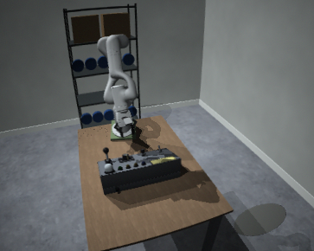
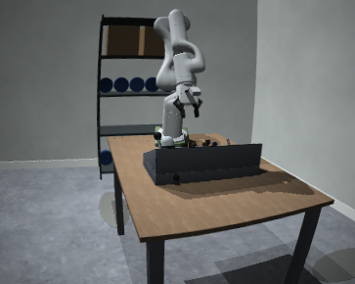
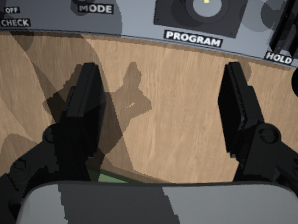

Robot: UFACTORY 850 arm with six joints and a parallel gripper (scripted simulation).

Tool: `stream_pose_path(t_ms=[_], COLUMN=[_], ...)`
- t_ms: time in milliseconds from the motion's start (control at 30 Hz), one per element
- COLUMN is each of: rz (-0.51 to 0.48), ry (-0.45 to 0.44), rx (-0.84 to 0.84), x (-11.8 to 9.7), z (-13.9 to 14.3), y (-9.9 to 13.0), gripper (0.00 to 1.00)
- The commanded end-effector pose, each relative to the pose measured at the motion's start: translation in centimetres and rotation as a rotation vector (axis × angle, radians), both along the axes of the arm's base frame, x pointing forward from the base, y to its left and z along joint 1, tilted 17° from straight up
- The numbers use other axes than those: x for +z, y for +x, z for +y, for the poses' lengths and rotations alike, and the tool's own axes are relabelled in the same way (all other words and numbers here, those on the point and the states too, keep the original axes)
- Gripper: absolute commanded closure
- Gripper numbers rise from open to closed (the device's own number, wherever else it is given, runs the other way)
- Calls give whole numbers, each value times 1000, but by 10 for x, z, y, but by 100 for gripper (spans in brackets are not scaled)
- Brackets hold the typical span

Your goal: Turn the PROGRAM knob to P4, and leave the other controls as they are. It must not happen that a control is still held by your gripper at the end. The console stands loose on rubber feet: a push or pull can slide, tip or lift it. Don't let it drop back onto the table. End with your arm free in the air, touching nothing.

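The dark console (image 1: 141,178) (image 2: 208,164) (image 3: 137,21) stands on the table, its labelled face partly in the wrist view. The PROGRAM knob (image 3: 204,9) is a pale round disc with a yellow mark, on a dark square plate above the PROGRAM label (image 3: 193,39). The top of the frame cuts it off, so its position numbers and setting are hidden. My gripper (image 1: 127,133) (image 2: 190,116) (image 3: 161,80) is open and empty, high above the table on the arm-base side of the console. In the wrist view the knob lies beyond the fingertips, ahead of the right finger.
The MODE label (image 3: 96,9) and CHECK label (image 3: 15,23) lie left of PROGRAM, the HOLD label (image 3: 278,58) right. A black ball-topped lever (image 1: 105,151) (image 2: 157,136) and a white dome (image 1: 108,168) (image 2: 167,141) rise at one console end. A shelf rack (image 1: 80,92) stands behind the arm.
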State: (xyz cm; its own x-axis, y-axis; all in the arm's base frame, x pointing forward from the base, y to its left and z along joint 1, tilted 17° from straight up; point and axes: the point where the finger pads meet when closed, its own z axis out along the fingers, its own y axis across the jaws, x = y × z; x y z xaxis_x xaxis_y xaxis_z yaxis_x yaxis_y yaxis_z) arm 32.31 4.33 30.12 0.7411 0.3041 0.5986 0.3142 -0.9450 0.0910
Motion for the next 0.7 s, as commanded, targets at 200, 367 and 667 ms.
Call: stream_pose_path(t_ms=[200, 367, 667], rz=[6, 6, 6], ry=[19, 21, 22], rx=[-135, -144, -146], x=[2, 2, 2], z=[-31, -33, -33], y=[5, 5, 5], gripper=[24, 24, 24])
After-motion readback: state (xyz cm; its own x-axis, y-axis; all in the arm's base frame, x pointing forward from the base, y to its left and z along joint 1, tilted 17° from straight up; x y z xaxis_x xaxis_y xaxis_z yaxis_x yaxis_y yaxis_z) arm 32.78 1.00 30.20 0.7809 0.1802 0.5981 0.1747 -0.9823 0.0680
